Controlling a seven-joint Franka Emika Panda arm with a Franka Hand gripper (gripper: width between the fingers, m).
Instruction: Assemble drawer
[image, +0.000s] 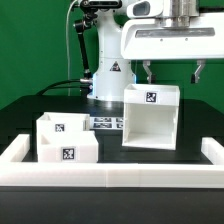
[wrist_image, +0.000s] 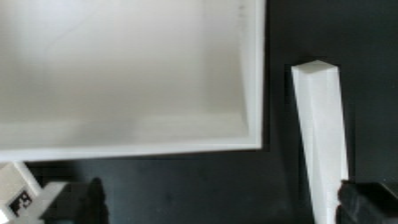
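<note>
Black table; fingers spread wide above housing

No words, brands or numbers are legible. Signs present: one black-and-white square tag near the top of the cube-shaped housing; one each on the rear small box and the front small box; a row of such tags on the marker board; a triangular warning sign on the arm base. Wrist view: nothing readable.
</note>
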